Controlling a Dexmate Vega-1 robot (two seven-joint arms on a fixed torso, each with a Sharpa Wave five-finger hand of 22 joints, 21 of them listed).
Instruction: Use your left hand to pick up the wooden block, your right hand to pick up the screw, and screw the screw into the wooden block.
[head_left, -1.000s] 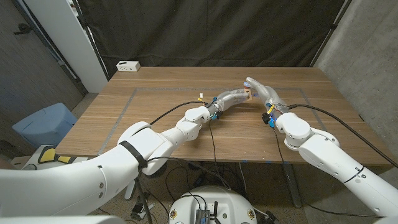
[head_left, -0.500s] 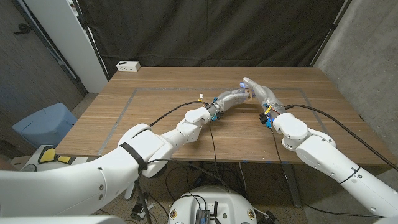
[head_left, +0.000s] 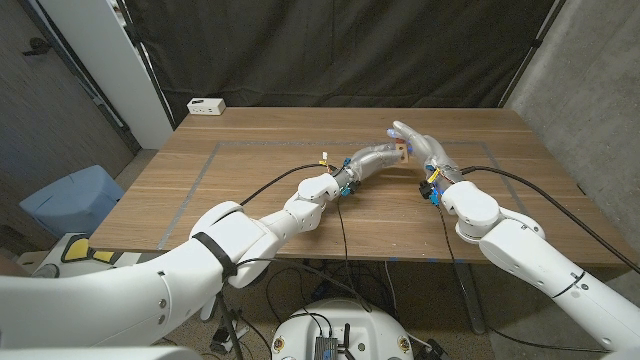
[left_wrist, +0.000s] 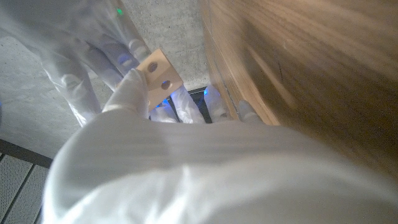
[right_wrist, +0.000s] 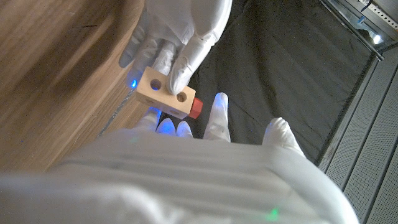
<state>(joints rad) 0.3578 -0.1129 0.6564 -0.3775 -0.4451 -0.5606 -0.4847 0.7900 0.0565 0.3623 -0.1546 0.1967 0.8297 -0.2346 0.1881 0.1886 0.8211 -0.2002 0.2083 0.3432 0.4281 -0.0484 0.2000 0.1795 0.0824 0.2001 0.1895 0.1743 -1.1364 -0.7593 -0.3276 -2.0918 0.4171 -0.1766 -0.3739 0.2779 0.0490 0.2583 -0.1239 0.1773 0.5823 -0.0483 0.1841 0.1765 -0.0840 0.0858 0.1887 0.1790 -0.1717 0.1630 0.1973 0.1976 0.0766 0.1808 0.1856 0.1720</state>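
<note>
Above table (head_left: 250, 170), left hand (head_left: 378, 155) grips wooden block (right_wrist: 163, 93); right hand (head_left: 425, 150) at screw (right_wrist: 196, 107).

One wooden block (right_wrist: 163, 93), pale, with two round holes on its visible face; one red screw (right_wrist: 195, 107) at the block's end; two white robot hands, left hand (head_left: 375, 157) and right hand (head_left: 422, 147), meeting at the block; one wooden table (head_left: 250, 170); one white box (head_left: 206, 105) at its far-left corner.

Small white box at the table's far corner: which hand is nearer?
Left. The left hand sits nearer the small white box; the right hand is just beyond it.
</note>
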